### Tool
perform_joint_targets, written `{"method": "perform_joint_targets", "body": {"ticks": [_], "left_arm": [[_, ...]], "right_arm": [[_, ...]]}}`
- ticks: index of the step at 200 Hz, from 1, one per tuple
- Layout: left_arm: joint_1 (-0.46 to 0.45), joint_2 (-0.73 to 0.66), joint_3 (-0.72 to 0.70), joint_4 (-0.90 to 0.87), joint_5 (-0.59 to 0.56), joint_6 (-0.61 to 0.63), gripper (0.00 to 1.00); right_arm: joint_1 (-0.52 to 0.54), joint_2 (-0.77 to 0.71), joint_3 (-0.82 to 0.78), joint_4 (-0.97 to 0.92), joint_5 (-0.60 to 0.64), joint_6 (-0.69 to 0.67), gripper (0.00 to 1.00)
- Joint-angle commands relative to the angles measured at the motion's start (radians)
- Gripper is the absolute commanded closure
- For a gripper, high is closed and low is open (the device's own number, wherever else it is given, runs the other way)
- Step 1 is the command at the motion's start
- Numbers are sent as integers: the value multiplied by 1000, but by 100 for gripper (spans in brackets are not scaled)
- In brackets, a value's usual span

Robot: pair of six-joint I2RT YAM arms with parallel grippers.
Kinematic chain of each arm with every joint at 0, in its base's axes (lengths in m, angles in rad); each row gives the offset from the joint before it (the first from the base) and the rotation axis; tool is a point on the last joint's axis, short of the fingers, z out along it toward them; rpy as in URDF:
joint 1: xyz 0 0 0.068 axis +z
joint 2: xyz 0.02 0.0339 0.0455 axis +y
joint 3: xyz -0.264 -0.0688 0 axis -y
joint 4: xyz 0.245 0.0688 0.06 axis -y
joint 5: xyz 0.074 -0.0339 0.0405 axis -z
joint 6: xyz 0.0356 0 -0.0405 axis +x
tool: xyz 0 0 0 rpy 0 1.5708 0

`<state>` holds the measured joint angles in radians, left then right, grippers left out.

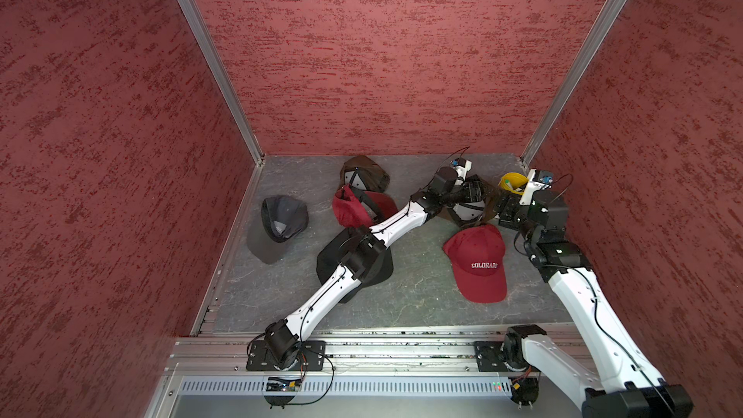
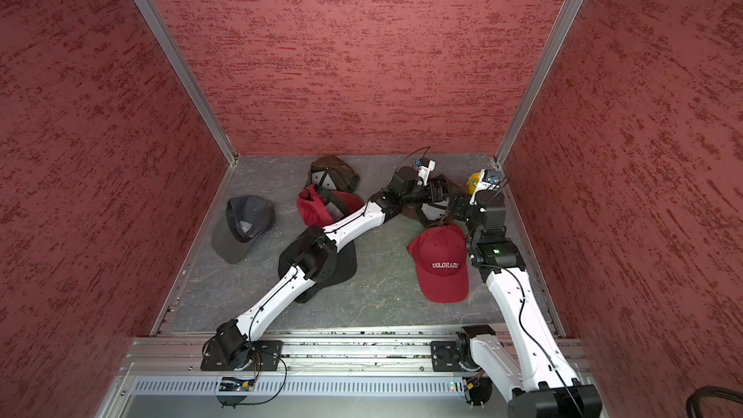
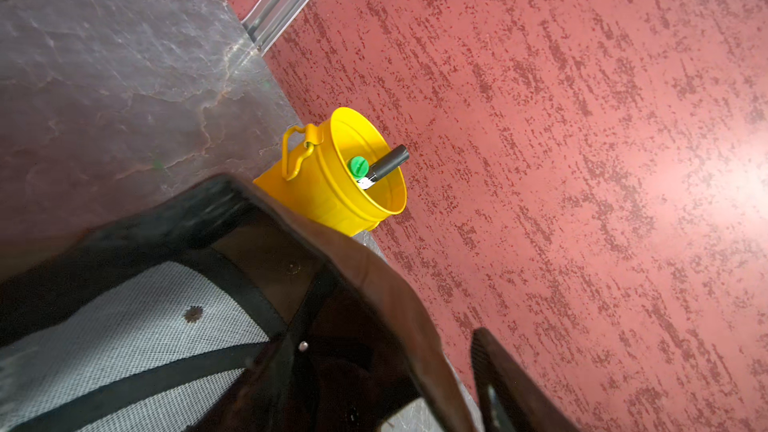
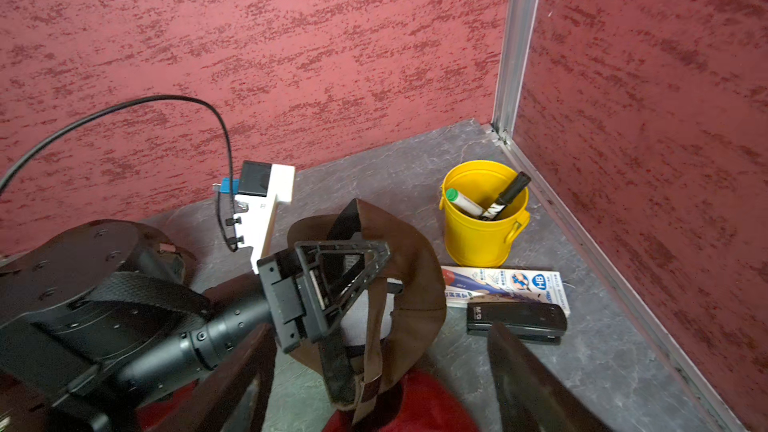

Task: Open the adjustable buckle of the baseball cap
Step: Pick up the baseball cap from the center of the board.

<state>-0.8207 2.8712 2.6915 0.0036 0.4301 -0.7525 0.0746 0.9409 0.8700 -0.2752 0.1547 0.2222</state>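
Left pincer point(image 4: 384, 263) straddled the brown cap point(image 4: 415, 268); clamping unconfirmed. I judged the right pincer point(image 4: 380, 326), apart, needed the strap point(image 4: 338, 371) squarely between its jaws.

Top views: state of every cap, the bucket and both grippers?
Brown fabric cap with white mesh lining: inside showing, buckle state unclear.
Left gripper: at that cap's rim, grip unclear.
Right gripper: open.
Red COLORADO cap: crown up.
Grey cap: inside up.
Plain red cap: inside up.
Far brown cap: inside up.
Black cap: flat, under left arm.
Yellow metal bucket: upright.
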Motion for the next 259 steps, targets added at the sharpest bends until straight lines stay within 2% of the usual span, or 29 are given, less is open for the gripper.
{"method": "perform_joint_targets", "body": {"ticks": [1,25,39,54,76,100,128,158,228,259], "left_arm": [[-11,16,25,47,-15,0,43],[-12,13,20,65,-14,-1,68],[-9,6,14,75,-22,0,78],[-6,-5,0,97,-28,-3,86],[1,-22,-28,162,-34,-26,92],[6,-50,-34,166,-10,23,96],[12,-118,-114,212,-12,43,100],[17,-187,-196,282,-32,58,100],[19,-271,-227,342,-57,103,100],[11,-335,-267,328,-75,178,98]], "right_arm": [[-8,-20,7,17,-39,9,21],[-10,-41,-6,13,-41,21,21],[-11,-56,-15,10,-50,31,21],[-12,-74,-20,2,-64,40,21],[-13,-110,-36,-1,-67,44,21],[-13,-140,-49,-7,-71,42,22],[-13,-160,-67,-7,-76,43,22],[-13,-163,-71,4,-81,42,22],[-12,-169,-119,25,-105,43,22],[-13,-185,-140,26,-110,32,22]]}}
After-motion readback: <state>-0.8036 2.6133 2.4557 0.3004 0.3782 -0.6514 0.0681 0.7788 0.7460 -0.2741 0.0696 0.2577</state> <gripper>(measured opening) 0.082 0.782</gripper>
